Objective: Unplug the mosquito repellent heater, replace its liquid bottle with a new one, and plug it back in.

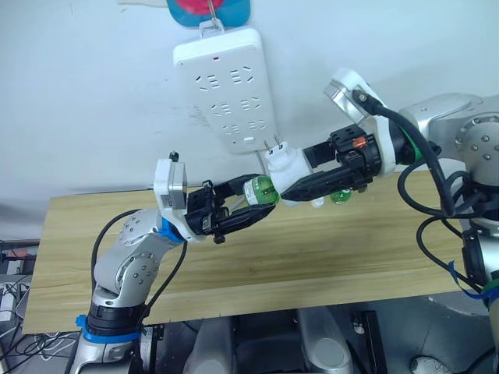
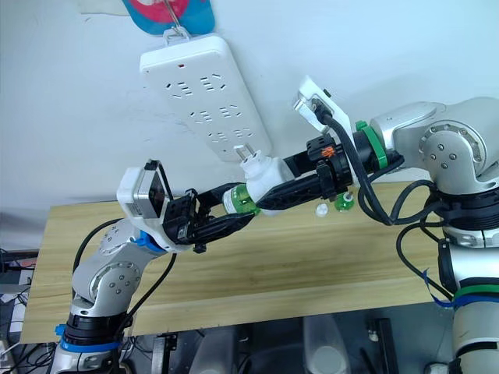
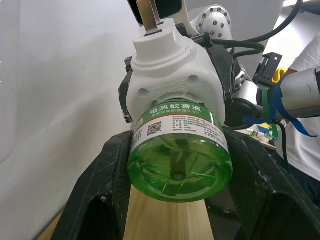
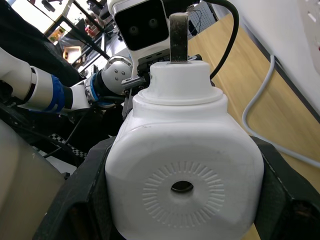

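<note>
1. Mosquito repellent heater (image 1: 282,167): we are holding it unplugged in mid-air above the wooden table (image 1: 234,265), its prongs free and just below the power strip (image 1: 226,86) on the wall.
2. Our left gripper (image 1: 248,204) is clamping its fingers on the green bottle (image 1: 260,191), which is seated in the heater.
3. Our right gripper (image 1: 300,187) is gripping the heater body tight.
4. Beyond, near the table's far edge, a small green item (image 2: 344,204) is lying.
5. We are judging unplugging done; whether this bottle is old or new we cannot tell, and replugging is remaining.
</note>
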Motion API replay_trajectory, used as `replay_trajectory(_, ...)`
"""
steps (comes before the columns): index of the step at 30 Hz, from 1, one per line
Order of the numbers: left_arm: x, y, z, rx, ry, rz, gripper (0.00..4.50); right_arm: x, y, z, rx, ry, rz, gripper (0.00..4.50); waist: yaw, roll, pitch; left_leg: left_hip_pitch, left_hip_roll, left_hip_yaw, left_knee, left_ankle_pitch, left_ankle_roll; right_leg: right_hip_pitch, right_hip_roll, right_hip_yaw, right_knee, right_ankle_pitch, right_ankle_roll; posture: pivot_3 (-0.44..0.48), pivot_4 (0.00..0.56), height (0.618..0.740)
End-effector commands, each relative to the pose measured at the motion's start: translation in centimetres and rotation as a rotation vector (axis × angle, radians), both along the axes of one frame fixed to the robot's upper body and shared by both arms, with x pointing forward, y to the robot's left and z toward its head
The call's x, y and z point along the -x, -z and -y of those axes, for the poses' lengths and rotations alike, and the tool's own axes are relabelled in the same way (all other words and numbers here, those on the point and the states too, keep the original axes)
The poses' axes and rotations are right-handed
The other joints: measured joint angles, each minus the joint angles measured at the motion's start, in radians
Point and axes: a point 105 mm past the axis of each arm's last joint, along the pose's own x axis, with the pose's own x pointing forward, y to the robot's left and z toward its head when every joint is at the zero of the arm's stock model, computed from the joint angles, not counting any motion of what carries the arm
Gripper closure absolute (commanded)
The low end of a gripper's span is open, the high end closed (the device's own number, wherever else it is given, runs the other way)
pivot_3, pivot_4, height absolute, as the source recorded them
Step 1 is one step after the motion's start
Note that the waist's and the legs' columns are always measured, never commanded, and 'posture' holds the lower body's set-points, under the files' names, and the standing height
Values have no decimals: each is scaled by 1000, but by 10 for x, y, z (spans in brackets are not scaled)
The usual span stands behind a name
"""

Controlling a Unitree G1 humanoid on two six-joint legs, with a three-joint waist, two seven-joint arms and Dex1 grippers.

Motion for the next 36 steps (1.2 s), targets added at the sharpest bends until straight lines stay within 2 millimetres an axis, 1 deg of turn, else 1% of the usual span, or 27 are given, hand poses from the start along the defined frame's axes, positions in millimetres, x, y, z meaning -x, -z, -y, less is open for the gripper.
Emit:
replay_trajectory(1, 6, -5, 4, 2, 15, 37, 2173, 12, -9, -5, -12, -73, 44, 1510, 0, 0, 0, 0, 0, 0, 0, 0, 0, 0, 0, 0, 0, 0, 0, -251, 333, 740)
replay_trajectory(4, 5, -5, 3, 3, 10, 38, 2173, 12, -9, -5, -15, -67, 38, 1510, 0, 0, 0, 0, 0, 0, 0, 0, 0, 0, 0, 0, 0, 0, 0, -253, 333, 740)
replay_trajectory(6, 5, -5, 3, 5, 8, 39, 2173, 12, -10, -4, -17, -64, 30, 764, 0, 0, 0, 0, 0, 0, 0, 0, 0, 0, 0, 0, 0, 0, 0, -254, 334, 740)
replay_trajectory(7, 5, -5, 3, 6, 7, 40, 2173, 12, -10, -4, -18, -63, 30, 532, 0, 0, 0, 0, 0, 0, 0, 0, 0, 0, 0, 0, 0, 0, 0, -256, 333, 740)
replay_trajectory(8, 5, -6, 4, 7, 7, 41, 2173, 12, -10, -4, -20, -61, 31, 141, 0, 0, 0, 0, 0, 0, 0, 0, 0, 0, 0, 0, 0, 0, 0, -257, 333, 740)
replay_trajectory(9, 4, -6, 4, 8, 7, 41, 2173, 11, -11, -4, -22, -58, 32, 62, 0, 0, 0, 0, 0, 0, 0, 0, 0, 0, 0, 0, 0, 0, 0, -257, 333, 740)
replay_trajectory(18, 5, -6, 4, 12, 10, 43, 2173, 7, -10, -3, -24, -28, 40, 62, 0, 0, 0, 0, 0, 0, 0, 0, 0, 0, 0, 0, 0, 0, 0, -257, 333, 740)
replay_trajectory(26, 6, -6, 3, 14, 8, 42, 2173, -2, -13, 2, -26, 16, 53, 62, 0, 0, 0, 0, 0, 0, 0, 0, 0, 0, 0, 0, 0, 0, 0, -257, 331, 740)
replay_trajectory(36, 6, -6, 3, 20, 7, 42, 2173, -14, -10, 11, -11, 68, 57, 62, -1, 0, 0, 0, 0, 0, 0, 0, 0, 0, 0, 0, 0, 0, 0, -258, 332, 740)
